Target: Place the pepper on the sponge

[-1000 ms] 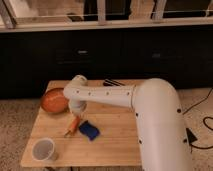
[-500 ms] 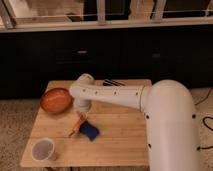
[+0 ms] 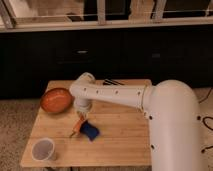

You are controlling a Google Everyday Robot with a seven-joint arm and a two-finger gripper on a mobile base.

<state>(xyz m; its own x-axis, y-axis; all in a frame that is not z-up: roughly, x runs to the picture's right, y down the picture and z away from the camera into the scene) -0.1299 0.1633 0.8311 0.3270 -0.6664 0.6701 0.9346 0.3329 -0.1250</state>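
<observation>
One arm [image 3: 115, 95] bent down | end effector [image 3: 82, 119] at pepper [image 3: 77, 128] beside sponge [image 3: 91, 131] | grip unclear

Kitchen-like room: dark cabinets [image 3: 80, 50], window ledge [image 3: 100, 23] above, speckled floor [image 3: 12, 115], wooden table [image 3: 120, 127]; jaws over table.

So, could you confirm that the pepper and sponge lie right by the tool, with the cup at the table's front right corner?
Not quite: the camera view shows the cup at the front left corner of the table. The pepper and sponge do lie right by the tool.
</observation>
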